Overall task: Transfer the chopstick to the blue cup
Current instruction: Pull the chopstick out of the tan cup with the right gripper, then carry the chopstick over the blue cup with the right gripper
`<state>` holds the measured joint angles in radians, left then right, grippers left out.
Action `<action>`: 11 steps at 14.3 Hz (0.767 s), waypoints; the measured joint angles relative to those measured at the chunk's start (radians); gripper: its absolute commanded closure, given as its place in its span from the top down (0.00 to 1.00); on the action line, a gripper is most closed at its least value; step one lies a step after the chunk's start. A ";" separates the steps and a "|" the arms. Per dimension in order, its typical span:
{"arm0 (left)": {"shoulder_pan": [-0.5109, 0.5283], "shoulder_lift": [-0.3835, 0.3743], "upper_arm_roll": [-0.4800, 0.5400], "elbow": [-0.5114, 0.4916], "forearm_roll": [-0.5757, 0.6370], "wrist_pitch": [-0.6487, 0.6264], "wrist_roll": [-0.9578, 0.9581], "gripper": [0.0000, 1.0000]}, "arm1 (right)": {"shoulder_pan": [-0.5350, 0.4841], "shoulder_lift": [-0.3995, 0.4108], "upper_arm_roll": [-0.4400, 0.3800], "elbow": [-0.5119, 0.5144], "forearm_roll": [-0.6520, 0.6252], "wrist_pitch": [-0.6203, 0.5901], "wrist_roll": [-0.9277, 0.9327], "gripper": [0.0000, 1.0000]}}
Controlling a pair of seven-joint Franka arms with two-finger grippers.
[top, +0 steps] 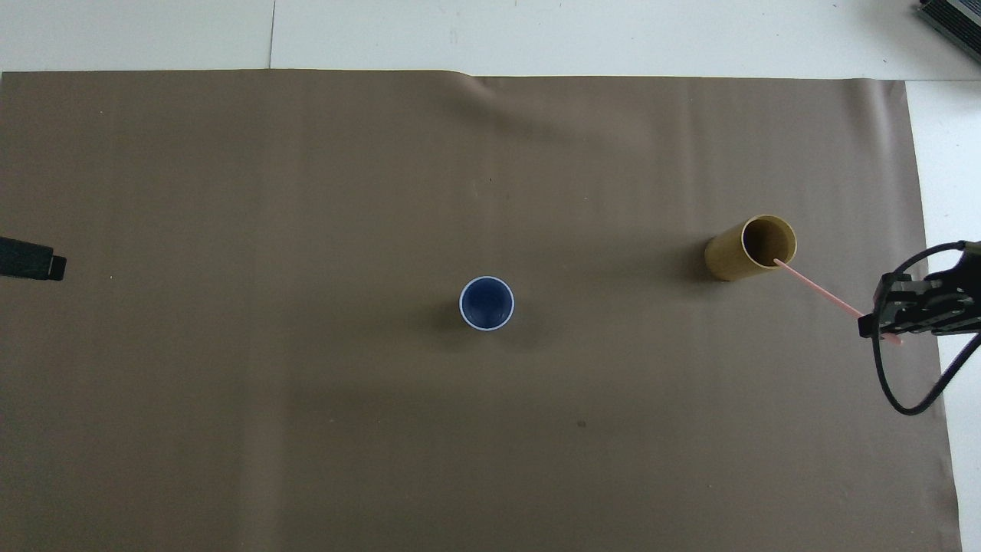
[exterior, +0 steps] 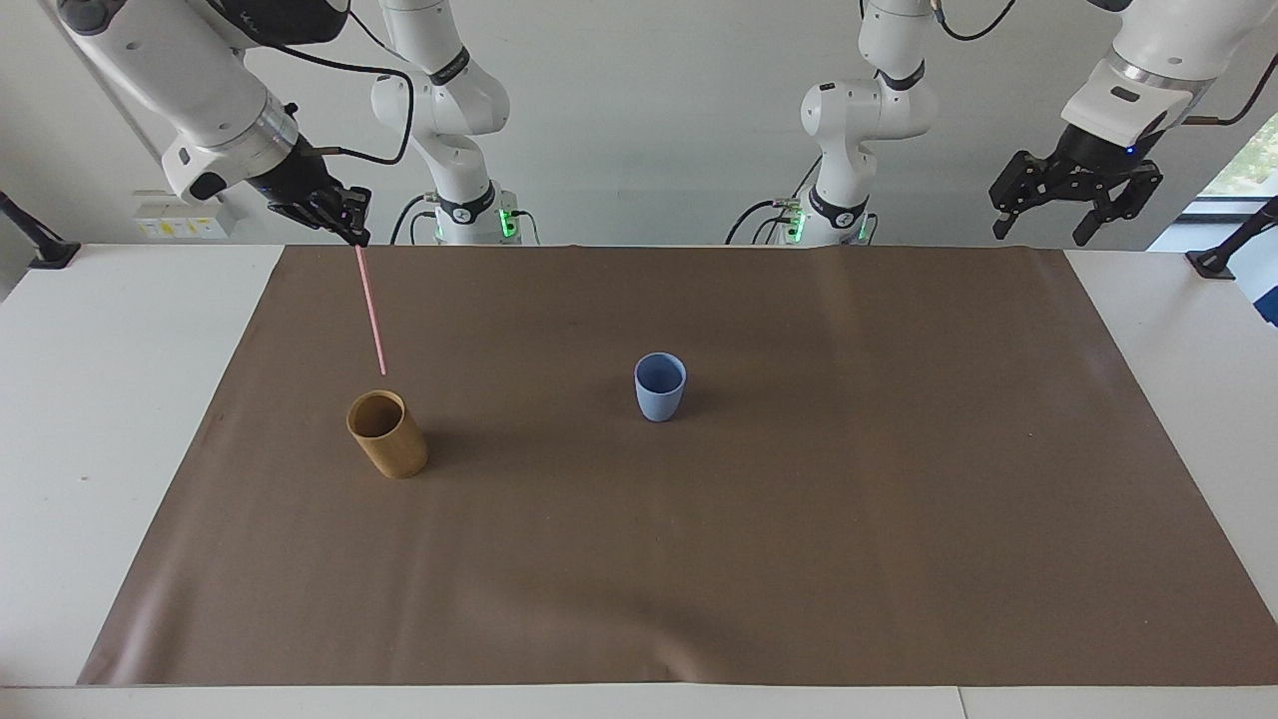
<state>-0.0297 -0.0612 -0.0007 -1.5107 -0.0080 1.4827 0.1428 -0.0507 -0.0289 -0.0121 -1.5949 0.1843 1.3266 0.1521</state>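
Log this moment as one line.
right end effector: shut on thin pale-pink chopstick, clear above tan cylindrical cup | small light-blue cup: empty | left end effector: open, waiting

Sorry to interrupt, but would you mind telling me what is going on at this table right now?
The right gripper is shut on the top end of the pink chopstick and holds it in the air, its lower tip just above the open mouth of the tan cup. The blue cup, mid-mat, is empty. The left gripper waits open, raised at its own end of the table.
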 measured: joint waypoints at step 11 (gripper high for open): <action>0.000 0.000 0.000 0.000 0.000 -0.001 0.000 1.00 | 0.289 0.051 0.070 -0.005 0.319 0.237 0.760 0.00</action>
<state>-0.0297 -0.0612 -0.0007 -1.5107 -0.0080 1.4821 0.1428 0.2382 0.0222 0.0584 -1.6002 0.5030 1.5632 0.9118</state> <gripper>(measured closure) 0.000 0.921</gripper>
